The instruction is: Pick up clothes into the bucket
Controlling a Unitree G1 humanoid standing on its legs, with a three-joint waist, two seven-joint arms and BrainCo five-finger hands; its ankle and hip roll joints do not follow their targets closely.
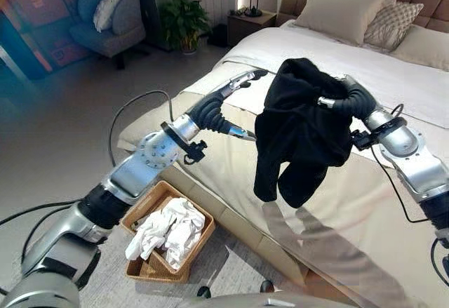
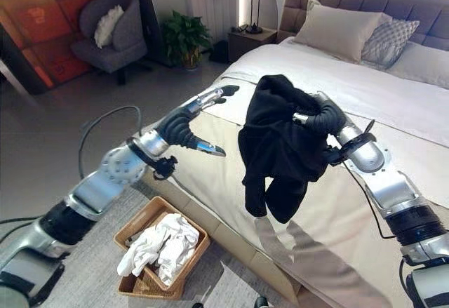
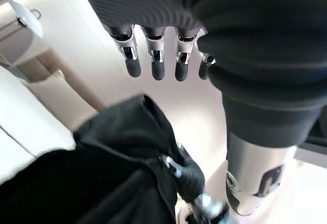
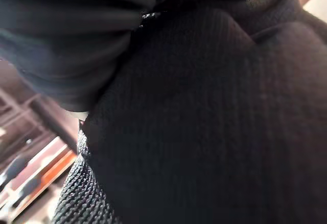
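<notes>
My right hand (image 2: 309, 117) is buried in the black sweater (image 2: 280, 143) hanging over the bed (image 2: 365, 203), and it is holding the sweater; my left hand (image 2: 203, 101) is open, and I should swing slowly toward the wicker basket (image 2: 133, 227) at 7 o'clock.

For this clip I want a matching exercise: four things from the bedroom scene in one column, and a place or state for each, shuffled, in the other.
Things:
1. black garment
2. white clothes
3. left robot hand
4. beige pillow

Places or states:
A. at the head of the bed
B. open, beside the garment, holding nothing
C. hanging in the air from the right robot hand
D. lying in the wicker basket on the floor

Pairs: 1-C, 2-D, 3-B, 4-A
</notes>
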